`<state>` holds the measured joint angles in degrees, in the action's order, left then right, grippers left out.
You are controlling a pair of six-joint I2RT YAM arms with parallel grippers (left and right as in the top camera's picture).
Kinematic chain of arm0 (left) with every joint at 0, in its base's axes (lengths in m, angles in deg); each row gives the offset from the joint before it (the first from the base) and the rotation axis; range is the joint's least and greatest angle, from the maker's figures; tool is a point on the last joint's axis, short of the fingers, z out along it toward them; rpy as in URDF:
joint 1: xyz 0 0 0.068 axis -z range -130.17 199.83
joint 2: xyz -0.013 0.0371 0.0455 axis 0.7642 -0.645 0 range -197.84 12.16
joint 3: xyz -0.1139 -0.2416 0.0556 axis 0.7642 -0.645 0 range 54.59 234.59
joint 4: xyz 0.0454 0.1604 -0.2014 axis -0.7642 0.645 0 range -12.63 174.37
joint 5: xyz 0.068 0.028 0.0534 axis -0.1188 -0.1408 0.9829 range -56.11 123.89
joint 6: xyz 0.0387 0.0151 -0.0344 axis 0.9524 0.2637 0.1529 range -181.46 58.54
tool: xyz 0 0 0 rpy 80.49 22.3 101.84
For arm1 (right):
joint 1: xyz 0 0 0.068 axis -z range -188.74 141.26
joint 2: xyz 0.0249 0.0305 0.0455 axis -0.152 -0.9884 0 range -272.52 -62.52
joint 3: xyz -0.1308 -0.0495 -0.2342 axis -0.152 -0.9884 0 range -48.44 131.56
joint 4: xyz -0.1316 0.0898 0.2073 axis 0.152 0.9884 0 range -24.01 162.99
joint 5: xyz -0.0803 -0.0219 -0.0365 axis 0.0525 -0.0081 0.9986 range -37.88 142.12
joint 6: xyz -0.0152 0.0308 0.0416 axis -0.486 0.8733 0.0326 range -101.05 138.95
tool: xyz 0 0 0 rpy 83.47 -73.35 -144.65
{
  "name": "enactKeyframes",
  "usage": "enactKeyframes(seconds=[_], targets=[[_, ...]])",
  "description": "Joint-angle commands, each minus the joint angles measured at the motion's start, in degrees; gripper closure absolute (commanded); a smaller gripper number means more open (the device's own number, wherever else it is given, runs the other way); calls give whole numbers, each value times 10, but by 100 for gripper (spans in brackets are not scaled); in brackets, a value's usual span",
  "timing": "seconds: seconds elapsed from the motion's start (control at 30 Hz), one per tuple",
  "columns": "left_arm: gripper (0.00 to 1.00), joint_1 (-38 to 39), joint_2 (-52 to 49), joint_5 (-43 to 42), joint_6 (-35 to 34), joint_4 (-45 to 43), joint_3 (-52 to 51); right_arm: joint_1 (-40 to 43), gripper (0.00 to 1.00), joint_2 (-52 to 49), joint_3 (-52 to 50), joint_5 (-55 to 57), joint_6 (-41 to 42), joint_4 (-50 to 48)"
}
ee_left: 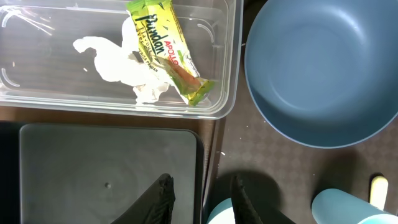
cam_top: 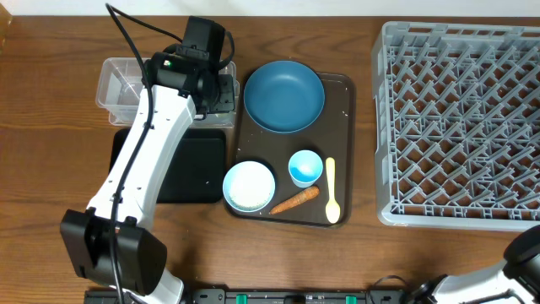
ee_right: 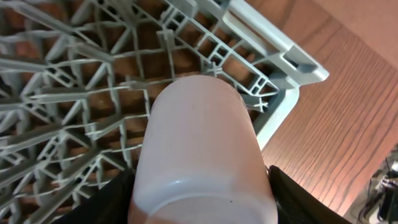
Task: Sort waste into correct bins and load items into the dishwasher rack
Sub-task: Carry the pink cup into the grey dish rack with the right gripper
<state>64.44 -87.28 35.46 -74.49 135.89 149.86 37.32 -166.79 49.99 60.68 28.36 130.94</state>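
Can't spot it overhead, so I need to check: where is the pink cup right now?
In the right wrist view, the pink cup is held in the right pincer, over a corner of the grey rack, near the bare wooden table edge.

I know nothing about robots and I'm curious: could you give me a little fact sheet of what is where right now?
Clear tub: wrapper and tissue inside
Brown tray: blue dish, white bowl, light blue cup, carrot stick, spoon
Left gripper: open, empty, by the black tray
Right gripper: holds pink cup over rack corner
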Motion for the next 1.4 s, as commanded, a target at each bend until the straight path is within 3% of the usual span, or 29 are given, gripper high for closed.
enactKeyframes(seconds=[0.0, 0.33, 0.4, 0.47, 0.5, 0.57, 0.77, 0.9, 1.03, 1.23, 1.27, 1.37], targets=[[67, -3, 2, 6, 5, 3, -1, 3, 99, -19, 14, -27, 13, 0], [67, -3, 2, 6, 5, 4, -1, 3, 98, -56, 11, -30, 13, -3], [67, -3, 2, 6, 5, 4, -1, 3, 83, -56, 8, -30, 13, -2], [67, -3, 2, 6, 5, 4, -1, 3, 53, -56, 8, -30, 13, 0], [67, -3, 2, 6, 5, 4, -1, 3, 43, -56, 8, -30, 13, 0], [67, -3, 2, 6, 5, 5, -1, 3, 33, -56, 8, -30, 13, 0], [66, -3, 2, 6, 5, 7, -1, 2, 16, -56, 8, -36, 13, 0], [66, -3, 2, 6, 5, 7, -1, 2, 11, -56, 8, -66, 13, 0], [67, -3, 2, 6, 5, 10, -1, 2, 12, -53, 8, -129, 6, 3], [66, 0, 2, -46, 7, 21, -2, -19, 12, -26, 8, -344, -74, 2], [62, 3, 2, -56, 8, 23, -3, -27, 12, -19, 8, -380, -93, 2], [61, 16, 2, -82, 8, 24, -13, -58, 13, 2, 8, -423, -124, 7]])
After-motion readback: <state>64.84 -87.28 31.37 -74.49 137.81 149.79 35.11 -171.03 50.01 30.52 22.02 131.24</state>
